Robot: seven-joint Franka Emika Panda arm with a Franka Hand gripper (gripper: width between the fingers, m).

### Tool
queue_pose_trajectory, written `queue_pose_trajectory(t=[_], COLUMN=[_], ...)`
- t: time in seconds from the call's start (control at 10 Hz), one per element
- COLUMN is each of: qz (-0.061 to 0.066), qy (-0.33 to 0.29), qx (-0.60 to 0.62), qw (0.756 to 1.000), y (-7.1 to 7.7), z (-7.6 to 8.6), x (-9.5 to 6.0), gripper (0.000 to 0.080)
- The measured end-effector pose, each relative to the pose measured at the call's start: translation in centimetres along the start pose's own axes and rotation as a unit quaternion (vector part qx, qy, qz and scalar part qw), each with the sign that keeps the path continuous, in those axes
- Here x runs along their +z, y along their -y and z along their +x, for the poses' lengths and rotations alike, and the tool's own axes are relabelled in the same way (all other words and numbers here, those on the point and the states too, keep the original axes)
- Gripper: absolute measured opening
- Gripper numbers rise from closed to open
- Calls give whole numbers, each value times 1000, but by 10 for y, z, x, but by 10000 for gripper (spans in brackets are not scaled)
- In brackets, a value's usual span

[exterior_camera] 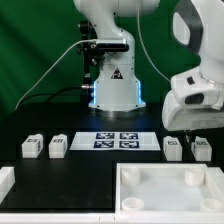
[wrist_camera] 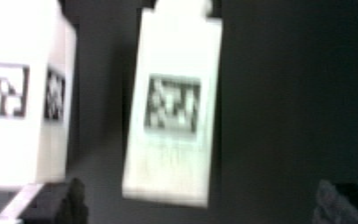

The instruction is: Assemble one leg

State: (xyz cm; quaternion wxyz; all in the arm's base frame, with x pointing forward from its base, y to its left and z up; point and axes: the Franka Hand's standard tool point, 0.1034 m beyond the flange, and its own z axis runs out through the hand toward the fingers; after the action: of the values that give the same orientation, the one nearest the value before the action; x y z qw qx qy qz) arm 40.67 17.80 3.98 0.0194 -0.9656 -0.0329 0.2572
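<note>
Several white legs with marker tags lie on the black table in the exterior view: two on its left point(exterior_camera: 32, 147) point(exterior_camera: 57, 147) and two on its right point(exterior_camera: 172, 147) point(exterior_camera: 200, 148). My gripper point(exterior_camera: 192, 130) hangs just above the two right legs. In the wrist view one tagged leg point(wrist_camera: 172, 110) lies below and between my fingertips point(wrist_camera: 51, 203), untouched, and a second leg point(wrist_camera: 25, 100) lies beside it. My gripper point(wrist_camera: 202, 205) is open wide and empty. The white square tabletop point(exterior_camera: 165, 187) lies at the front right of the exterior view.
The marker board point(exterior_camera: 116, 140) lies in the middle of the table in front of the robot base point(exterior_camera: 112, 90). A white obstacle piece point(exterior_camera: 5, 181) sits at the front left edge of the exterior view.
</note>
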Motion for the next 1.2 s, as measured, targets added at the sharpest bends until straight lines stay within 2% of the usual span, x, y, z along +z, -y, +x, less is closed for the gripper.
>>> queue_pose_trajectory(t=[0.2,0.4,0.5,0.8,0.9,1.1,1.2], qz=[2,-1,2,2,8,7,7], qy=[84,144,133,135,142,152,149], qx=[13,12,12,16,28,29,31], qw=[996,990,991,991,989,988,988], y=[-6,-2,-2,-1,2,2,1], z=[-4,-1,4,3,1,-1,0], x=[9,13,12,14,20,34,36], gripper=[649,649,649,649,649,649,649])
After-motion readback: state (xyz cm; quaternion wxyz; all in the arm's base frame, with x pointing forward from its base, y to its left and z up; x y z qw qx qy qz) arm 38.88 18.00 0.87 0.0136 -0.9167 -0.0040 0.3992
